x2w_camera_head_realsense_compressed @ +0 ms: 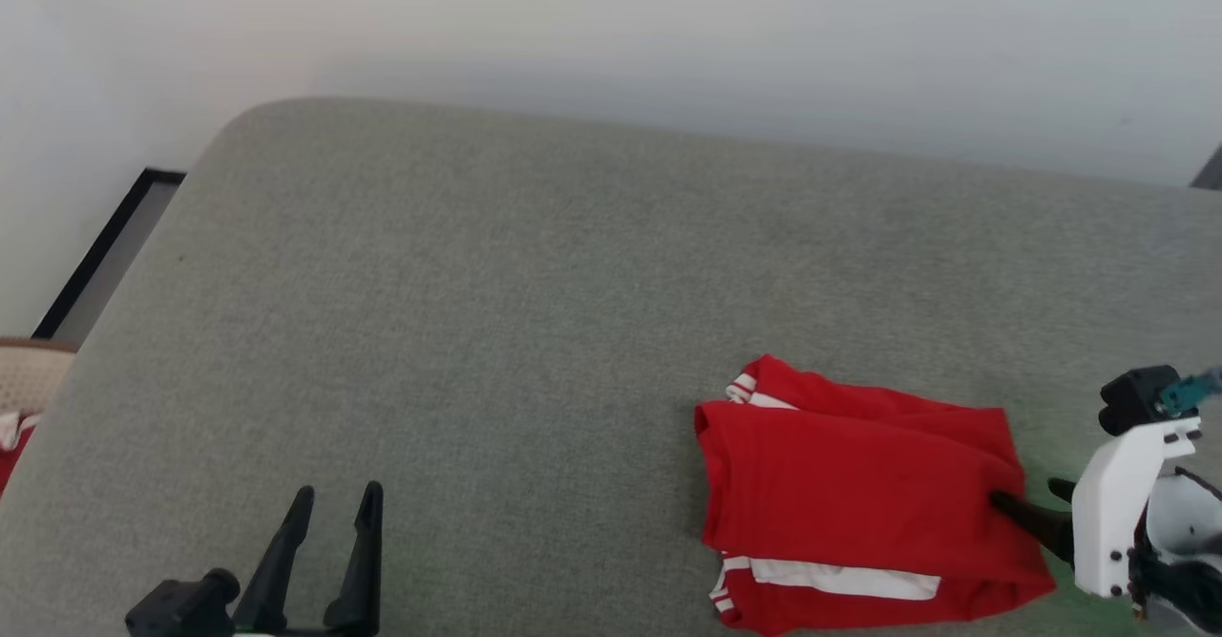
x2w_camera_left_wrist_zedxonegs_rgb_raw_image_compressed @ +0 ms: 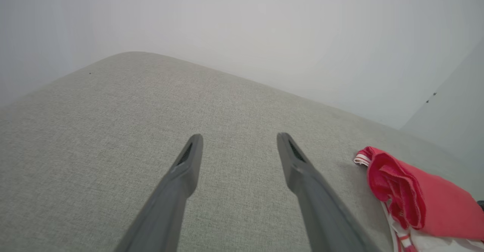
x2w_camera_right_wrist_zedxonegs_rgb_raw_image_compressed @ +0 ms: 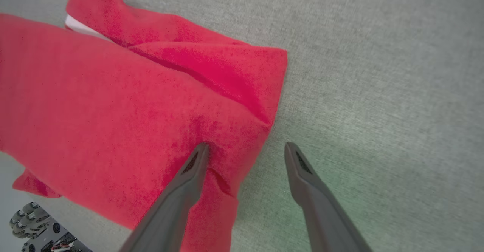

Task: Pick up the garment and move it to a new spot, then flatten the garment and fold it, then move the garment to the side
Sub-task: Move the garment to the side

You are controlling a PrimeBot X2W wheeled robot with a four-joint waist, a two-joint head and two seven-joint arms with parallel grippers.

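Note:
The garment [x2w_camera_head_realsense_compressed: 850, 494] lies folded into a red rectangle on the right of the grey cushion [x2w_camera_head_realsense_compressed: 496, 331], with white sleeve fabric and striped trim showing at its near and far edges. My right gripper [x2w_camera_head_realsense_compressed: 1024, 496] is open at the garment's right edge. In the right wrist view, the right gripper [x2w_camera_right_wrist_zedxonegs_rgb_raw_image_compressed: 245, 148] straddles that edge: one finger [x2w_camera_right_wrist_zedxonegs_rgb_raw_image_compressed: 196, 161] presses on the red garment [x2w_camera_right_wrist_zedxonegs_rgb_raw_image_compressed: 113, 112], the other rests over bare cushion. My left gripper [x2w_camera_head_realsense_compressed: 329, 508] is open and holds nothing, low at the left. The left gripper [x2w_camera_left_wrist_zedxonegs_rgb_raw_image_compressed: 239, 138] points across bare cushion, with the garment [x2w_camera_left_wrist_zedxonegs_rgb_raw_image_compressed: 419, 195] off to its right.
A pale wall [x2w_camera_head_realsense_compressed: 668, 35] runs behind the cushion. Left of the cushion is a floor strip with a dark border [x2w_camera_head_realsense_compressed: 105, 245] and a beige basket [x2w_camera_head_realsense_compressed: 29, 374] holding red and white cloth. The robot's wheeled base [x2w_camera_right_wrist_zedxonegs_rgb_raw_image_compressed: 30, 225] shows below the cushion's edge.

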